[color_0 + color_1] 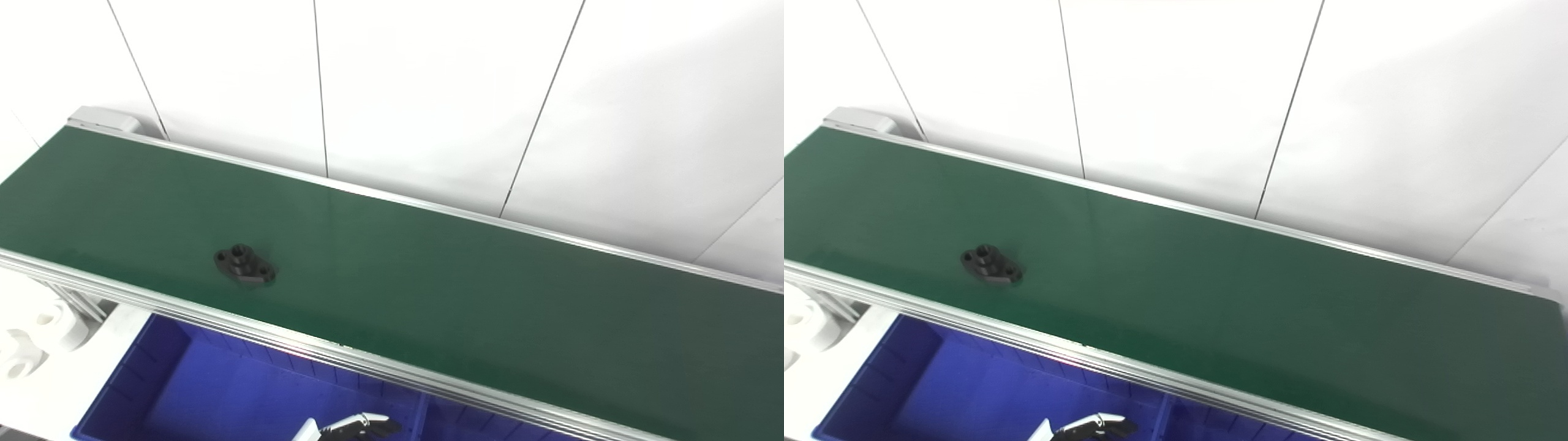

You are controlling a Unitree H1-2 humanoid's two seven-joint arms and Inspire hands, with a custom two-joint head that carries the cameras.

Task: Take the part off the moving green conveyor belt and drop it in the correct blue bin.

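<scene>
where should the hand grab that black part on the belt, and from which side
Take the black part across its narrow waist, either side of the raised centre boss, coming straight down from above. It lies flat on the green belt, a thin oval flange with little height at its edge, so a sideways approach would probably slip. The one hand in view waits low over the blue bin.

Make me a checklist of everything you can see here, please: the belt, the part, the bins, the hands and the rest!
Surface: green conveyor belt, bare apart from one part.
Job's things: black flanged part lying flat on the belt near its front rail; blue bin below, divider visible.
Clutter: white parts at far left.
Hands: one hand over the bin, only fingertips showing; the other not in view.
Cables: nothing seen.
Surroundings: white panelled wall.
</scene>
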